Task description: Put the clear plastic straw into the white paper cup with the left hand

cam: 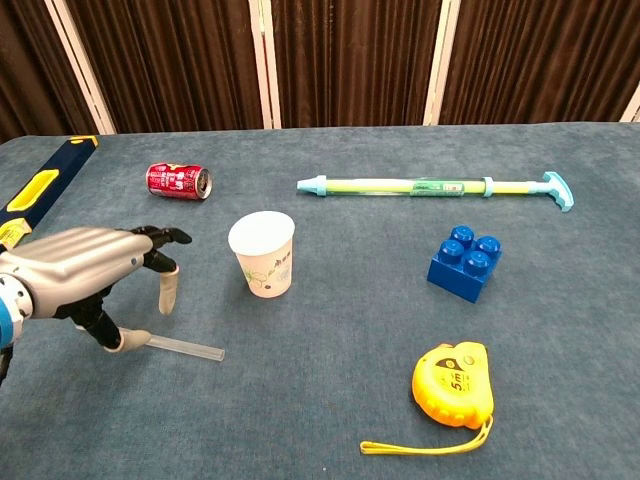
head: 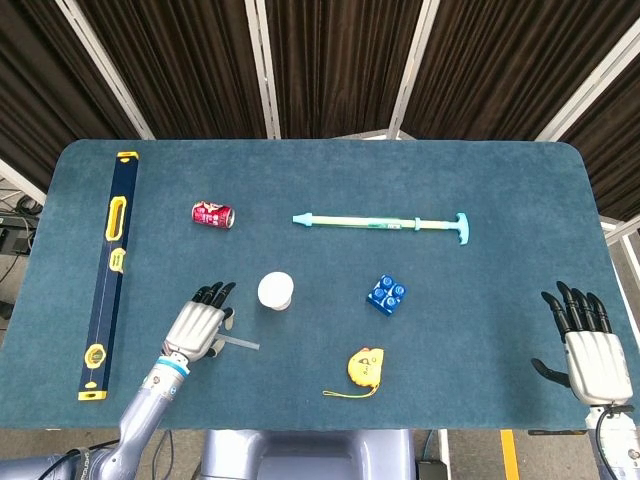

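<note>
The clear plastic straw [cam: 187, 348] lies flat on the blue table, left of and nearer than the white paper cup [cam: 263, 254]; in the head view only its right end [head: 243, 344] shows. The cup [head: 275, 290] stands upright with its mouth up. My left hand [head: 199, 325] hovers over the left part of the straw, fingers apart and pointing toward the cup, holding nothing; the chest view shows this hand [cam: 95, 272] with its thumb low beside the straw. My right hand [head: 586, 350] hovers open near the table's front right corner, far from both.
A red can [head: 212, 214] lies behind the left hand and a long blue level [head: 111, 260] runs along the left edge. A green water pump [head: 382, 223], a blue brick [head: 386, 294] and a yellow tape measure [head: 365, 366] lie right of the cup.
</note>
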You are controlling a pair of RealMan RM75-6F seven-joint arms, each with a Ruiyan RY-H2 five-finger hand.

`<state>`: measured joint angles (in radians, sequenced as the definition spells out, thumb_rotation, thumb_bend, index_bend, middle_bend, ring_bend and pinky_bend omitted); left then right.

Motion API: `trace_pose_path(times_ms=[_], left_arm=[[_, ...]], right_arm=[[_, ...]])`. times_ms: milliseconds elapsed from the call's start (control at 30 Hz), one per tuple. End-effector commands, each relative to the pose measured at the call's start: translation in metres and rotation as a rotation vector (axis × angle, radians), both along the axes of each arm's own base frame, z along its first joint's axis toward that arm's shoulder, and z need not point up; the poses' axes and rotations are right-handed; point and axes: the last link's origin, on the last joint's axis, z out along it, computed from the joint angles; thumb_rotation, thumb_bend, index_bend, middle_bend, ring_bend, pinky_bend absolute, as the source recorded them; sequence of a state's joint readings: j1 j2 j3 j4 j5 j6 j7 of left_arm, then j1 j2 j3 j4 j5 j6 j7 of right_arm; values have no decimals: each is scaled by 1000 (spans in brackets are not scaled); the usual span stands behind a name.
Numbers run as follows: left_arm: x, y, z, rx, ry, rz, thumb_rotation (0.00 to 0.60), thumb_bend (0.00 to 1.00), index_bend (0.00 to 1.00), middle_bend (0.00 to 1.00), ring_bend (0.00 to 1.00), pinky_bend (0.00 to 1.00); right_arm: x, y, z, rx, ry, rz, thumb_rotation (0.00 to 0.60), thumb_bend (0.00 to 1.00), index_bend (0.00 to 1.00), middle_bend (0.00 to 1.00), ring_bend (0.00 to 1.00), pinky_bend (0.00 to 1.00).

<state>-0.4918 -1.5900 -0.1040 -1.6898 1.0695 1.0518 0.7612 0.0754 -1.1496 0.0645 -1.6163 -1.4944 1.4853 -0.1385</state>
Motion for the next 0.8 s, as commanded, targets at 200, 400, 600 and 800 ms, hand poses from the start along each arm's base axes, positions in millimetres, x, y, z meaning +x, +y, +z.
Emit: trace_pose_path(times_ms=[200, 400, 600, 800], left_arm=[[-4, -3, -7, -42, 42, 22, 600, 323, 450, 0, 0, 92], [-2, -2, -13, -28, 36, 13, 600, 322, 451, 0, 0, 92], [-3, -2, -18, -10, 37, 9, 600, 326, 454, 0, 0, 92], [-3, -2, -22, -13, 41, 10, 600, 341, 507, 0, 0, 92]], right_arm=[[0, 0, 0, 2, -1, 1, 600, 41, 93, 0, 0, 0], [0, 0, -1, 7, -6, 1, 600, 40, 93, 0, 0, 0], [1, 1, -1, 10, -8, 2, 600, 40, 93, 0, 0, 0], [2, 1, -1, 14, -15, 4, 600, 39, 93, 0, 0, 0]])
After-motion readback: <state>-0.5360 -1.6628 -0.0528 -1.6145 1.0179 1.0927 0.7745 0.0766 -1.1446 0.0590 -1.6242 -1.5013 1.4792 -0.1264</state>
